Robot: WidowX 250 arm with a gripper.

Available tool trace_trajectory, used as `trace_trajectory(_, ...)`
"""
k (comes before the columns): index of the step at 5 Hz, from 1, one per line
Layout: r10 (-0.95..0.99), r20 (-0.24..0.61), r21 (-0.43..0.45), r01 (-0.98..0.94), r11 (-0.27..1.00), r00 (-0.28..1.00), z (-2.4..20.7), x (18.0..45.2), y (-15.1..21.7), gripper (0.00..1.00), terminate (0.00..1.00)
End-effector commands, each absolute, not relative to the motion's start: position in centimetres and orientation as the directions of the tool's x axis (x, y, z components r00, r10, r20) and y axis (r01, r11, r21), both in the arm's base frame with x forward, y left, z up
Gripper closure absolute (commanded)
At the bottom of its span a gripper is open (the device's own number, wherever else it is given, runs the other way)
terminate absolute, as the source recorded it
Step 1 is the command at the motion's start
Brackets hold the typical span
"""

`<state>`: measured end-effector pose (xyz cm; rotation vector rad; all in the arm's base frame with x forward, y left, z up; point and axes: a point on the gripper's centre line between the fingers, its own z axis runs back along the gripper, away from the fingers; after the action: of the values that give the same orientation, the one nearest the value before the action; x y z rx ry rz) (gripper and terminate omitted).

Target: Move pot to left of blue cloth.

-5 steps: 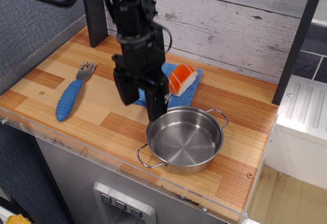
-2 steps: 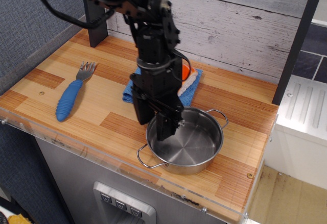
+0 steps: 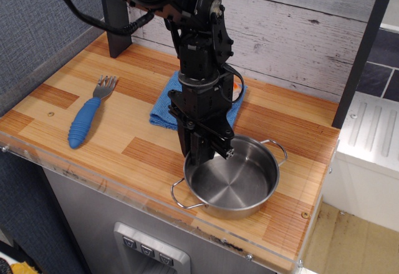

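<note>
The shiny steel pot with two wire loop handles stands on the wooden counter near its front right. The blue cloth lies just behind it to the left, partly hidden by the arm. My black gripper is down at the pot's back-left rim. One finger is outside the wall and one is inside, and they are pressed onto the rim.
A blue-handled fork lies at the left of the counter. An orange and white sushi piece sits on the cloth, mostly hidden behind the arm. A dark post stands at the back left. The counter's front edge is close to the pot.
The gripper moved right and down from above the cloth's front edge onto the pot's rim. Its fingers have drawn together, and the pot has shifted slightly right and forward.
</note>
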<state>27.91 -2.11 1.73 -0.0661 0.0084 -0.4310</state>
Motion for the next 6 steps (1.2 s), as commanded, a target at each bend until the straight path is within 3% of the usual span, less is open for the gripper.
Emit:
trace_trajectory(1, -0.366, 0.189, -0.043, 0.38, 0.924, 0.911, 10.1, 30.6, -0.4, 1.0, 0.0)
trace_trajectory(2, -0.219, 0.223, -0.033, 0.232, 0.972, 0.95, 12.3, 32.1, 4.9, 1.0, 0.0)
trace_trajectory(4, -0.014, 0.131, -0.019, 0.017, 1.0, 0.991, 9.4, 33.8, 14.4, 1.0, 0.0)
trace_trajectory(6, 0.028, 0.097, 0.002, -0.029, 1.0, 0.995, 7.9, 35.5, 16.9, 1.0, 0.0)
